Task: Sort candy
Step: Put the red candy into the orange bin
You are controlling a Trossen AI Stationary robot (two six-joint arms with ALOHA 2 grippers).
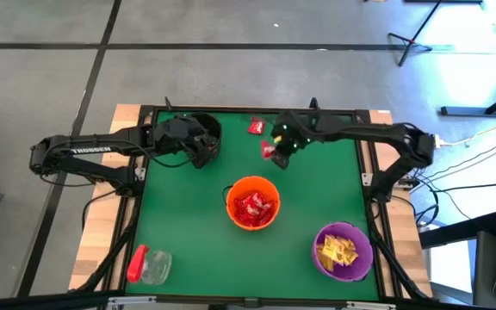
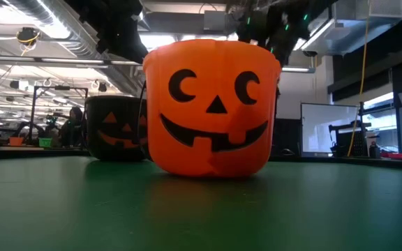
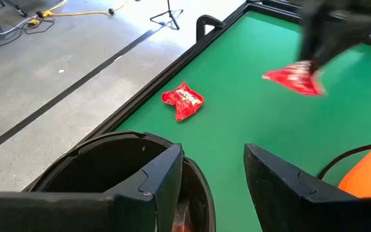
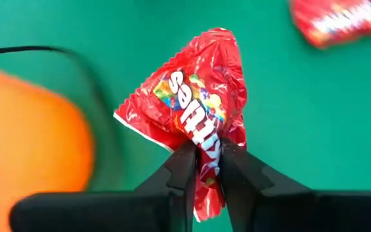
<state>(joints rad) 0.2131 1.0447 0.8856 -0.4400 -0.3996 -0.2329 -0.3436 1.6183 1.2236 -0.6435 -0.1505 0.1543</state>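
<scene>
My right gripper (image 1: 275,148) is shut on a red candy packet (image 4: 195,109), above the green table near its far edge; the packet also shows in the left wrist view (image 3: 295,78). Another red packet (image 1: 255,127) lies flat on the table by the far edge, also in the left wrist view (image 3: 183,101). My left gripper (image 3: 212,174) is open and empty over the black bucket (image 1: 198,136). The orange pumpkin bucket (image 1: 252,203) holds red packets. The purple bucket (image 1: 344,251) holds yellow ones. My right gripper pinches the red packet's crumpled lower part (image 4: 206,154) between its two fingers. The rest of the packet sticks out beyond the fingertips. The packet is lifted clear of the table.
A clear jar with a red cap (image 1: 149,264) lies near the table's near left corner. The orange bucket's dark handle (image 1: 227,191) hangs at its side. A raised black rim (image 3: 172,61) runs around the table.
</scene>
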